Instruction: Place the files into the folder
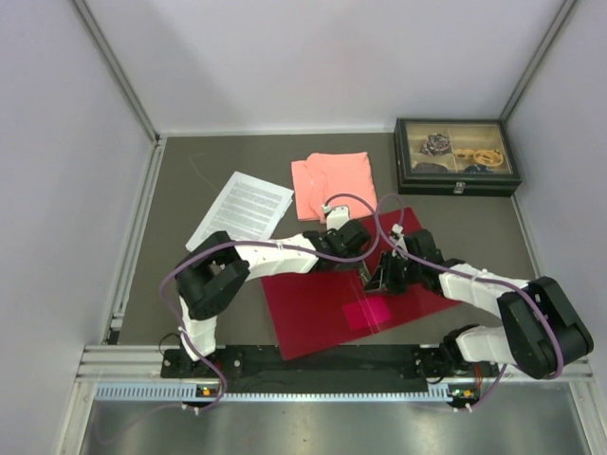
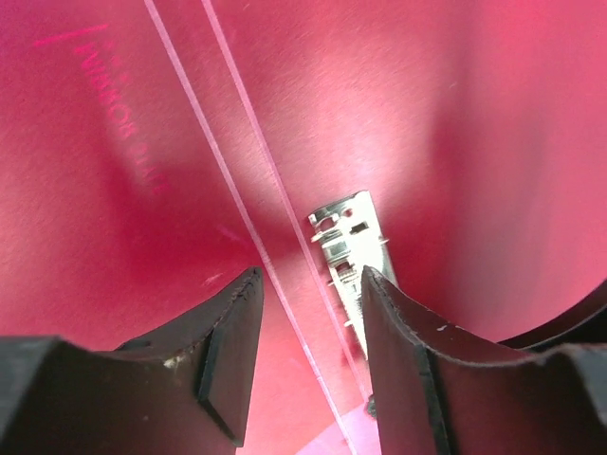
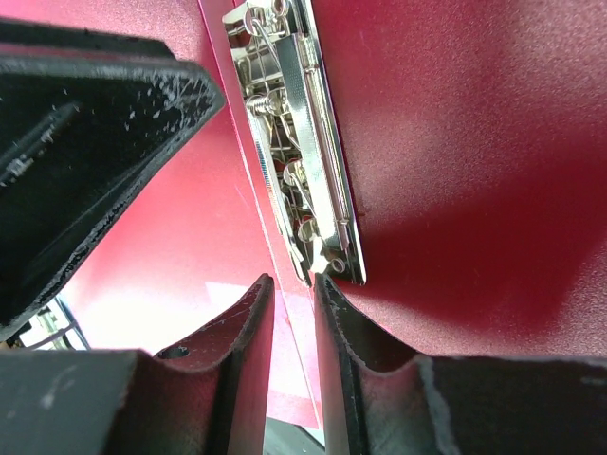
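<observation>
The red folder lies open on the table in front of the arms, its metal clip along the inner crease. My left gripper is open and empty just above the crease, with the jaws either side of it in the left wrist view. My right gripper is at the clip's end. Its jaws stand a narrow gap apart with the folder's edge visible between them. The files, white printed sheets, lie on the table at the far left, away from both grippers.
A salmon-pink folded cloth lies just behind the folder. A dark box with compartments stands at the back right. White walls close in the table on three sides.
</observation>
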`<action>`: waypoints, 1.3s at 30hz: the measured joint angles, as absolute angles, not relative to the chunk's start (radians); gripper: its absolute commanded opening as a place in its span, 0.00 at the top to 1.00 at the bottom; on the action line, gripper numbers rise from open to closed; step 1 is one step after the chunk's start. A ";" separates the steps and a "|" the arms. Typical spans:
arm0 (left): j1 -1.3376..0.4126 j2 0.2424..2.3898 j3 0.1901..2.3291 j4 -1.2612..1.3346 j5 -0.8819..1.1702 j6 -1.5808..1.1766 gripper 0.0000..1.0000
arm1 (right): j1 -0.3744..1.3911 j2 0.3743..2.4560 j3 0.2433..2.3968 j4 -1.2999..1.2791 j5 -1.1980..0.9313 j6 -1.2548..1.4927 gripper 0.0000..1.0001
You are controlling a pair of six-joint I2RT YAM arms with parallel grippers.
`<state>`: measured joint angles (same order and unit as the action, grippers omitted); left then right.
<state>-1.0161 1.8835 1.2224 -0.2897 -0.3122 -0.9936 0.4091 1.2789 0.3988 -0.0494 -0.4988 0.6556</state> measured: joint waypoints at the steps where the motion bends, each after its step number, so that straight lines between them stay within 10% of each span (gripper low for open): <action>1: -1.016 1.890 1.234 -0.291 -0.313 -0.993 0.56 | 0.409 1.279 0.399 -0.049 -0.499 0.655 0.76; 16: -1.016 2.008 1.364 -0.364 -0.340 -0.996 1.00 | 0.396 1.279 0.399 -0.051 -0.501 0.654 0.77; 39: -1.019 2.055 1.454 -0.498 -0.338 -1.069 1.00 | 0.364 1.332 0.402 0.038 -0.642 0.647 0.78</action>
<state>-1.0187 2.0548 1.4544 -0.4980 -0.3382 -1.0687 0.3637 1.3323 0.4015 0.0380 -0.6418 0.6472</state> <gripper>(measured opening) 0.010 0.206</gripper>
